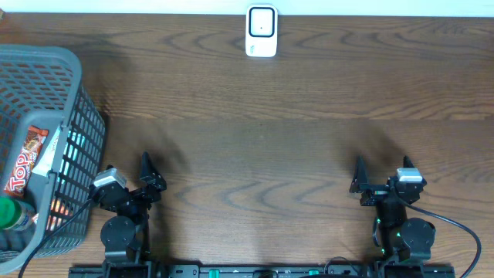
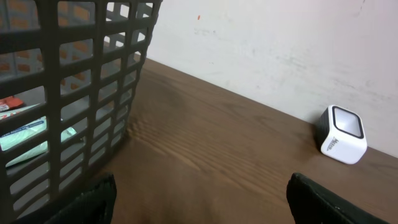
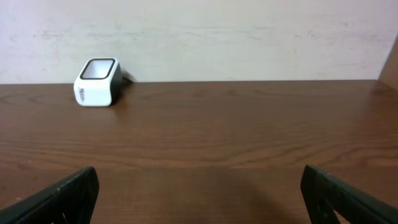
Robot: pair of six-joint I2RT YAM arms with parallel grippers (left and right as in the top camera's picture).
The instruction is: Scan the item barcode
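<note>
The white barcode scanner (image 1: 262, 31) stands upright at the table's far edge, also seen in the left wrist view (image 2: 341, 135) and the right wrist view (image 3: 97, 82). Items lie in the grey mesh basket (image 1: 77, 131) at the left: a red "Top" snack pack (image 1: 23, 158) and a green-capped bottle (image 1: 9, 214). My left gripper (image 1: 150, 174) sits near the table's front, just right of the basket, open and empty (image 2: 199, 202). The right gripper (image 1: 382, 176) rests at the front right, wide open with bare wood between its fingers (image 3: 199, 196).
The basket wall (image 2: 81, 93) rises close to the left gripper's left side, with more packages showing through the mesh. A pale wall runs behind the table's far edge. Brown wood table (image 1: 262, 139) lies between the arms and the scanner.
</note>
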